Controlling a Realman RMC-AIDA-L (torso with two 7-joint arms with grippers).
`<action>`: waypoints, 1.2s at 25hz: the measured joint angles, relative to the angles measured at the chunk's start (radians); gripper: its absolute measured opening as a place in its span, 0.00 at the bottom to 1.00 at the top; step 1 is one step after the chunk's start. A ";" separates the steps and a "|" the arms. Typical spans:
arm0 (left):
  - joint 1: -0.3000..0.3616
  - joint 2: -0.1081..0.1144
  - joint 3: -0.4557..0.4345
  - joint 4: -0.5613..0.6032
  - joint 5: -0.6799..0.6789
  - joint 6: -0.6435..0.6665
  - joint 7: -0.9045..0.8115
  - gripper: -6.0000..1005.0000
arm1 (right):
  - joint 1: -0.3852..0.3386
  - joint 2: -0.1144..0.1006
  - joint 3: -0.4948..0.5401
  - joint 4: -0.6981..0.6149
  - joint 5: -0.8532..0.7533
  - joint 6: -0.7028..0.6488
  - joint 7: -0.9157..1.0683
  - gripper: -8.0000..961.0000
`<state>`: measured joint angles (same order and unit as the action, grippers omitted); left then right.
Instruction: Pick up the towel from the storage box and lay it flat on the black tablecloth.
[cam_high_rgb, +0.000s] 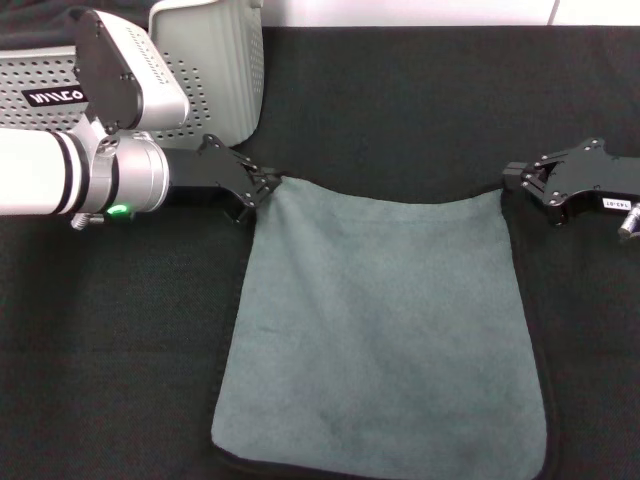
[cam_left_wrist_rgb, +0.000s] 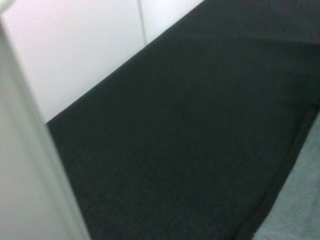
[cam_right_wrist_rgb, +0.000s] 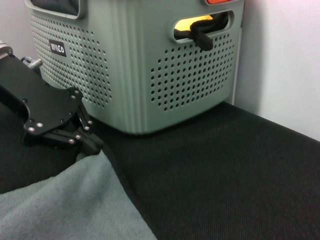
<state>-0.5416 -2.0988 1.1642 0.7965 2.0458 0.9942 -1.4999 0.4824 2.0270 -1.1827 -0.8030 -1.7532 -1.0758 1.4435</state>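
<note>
The grey-blue towel (cam_high_rgb: 380, 330) lies spread on the black tablecloth (cam_high_rgb: 400, 100), its far edge sagging a little between the two grippers. My left gripper (cam_high_rgb: 262, 188) is shut on the towel's far left corner, just in front of the light grey storage box (cam_high_rgb: 215, 60). At the far right corner, my right gripper (cam_high_rgb: 512, 180) is shut on the towel as well. The right wrist view shows the left gripper (cam_right_wrist_rgb: 92, 145) pinching the towel (cam_right_wrist_rgb: 60, 205) beside the storage box (cam_right_wrist_rgb: 140, 65). The towel's near edge runs out of the head view.
The storage box stands at the table's far left corner against a white wall (cam_right_wrist_rgb: 280, 60). Something yellow and black (cam_right_wrist_rgb: 197, 27) shows through its handle slot. Bare tablecloth (cam_right_wrist_rgb: 225, 175) stretches behind and to both sides of the towel.
</note>
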 joint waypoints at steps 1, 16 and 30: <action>0.002 0.000 0.000 0.000 0.000 -0.009 0.001 0.03 | 0.000 0.000 0.000 0.000 0.000 0.001 0.000 0.03; 0.007 -0.001 0.099 -0.011 0.002 -0.094 0.033 0.09 | 0.003 -0.002 0.003 0.016 -0.001 0.031 0.017 0.06; 0.133 -0.002 0.114 0.111 -0.102 -0.096 0.041 0.49 | -0.035 -0.001 0.002 -0.065 0.043 -0.004 0.002 0.66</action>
<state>-0.4090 -2.1012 1.2785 0.9074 1.9436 0.8984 -1.4588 0.4472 2.0256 -1.1804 -0.8677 -1.7099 -1.0801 1.4452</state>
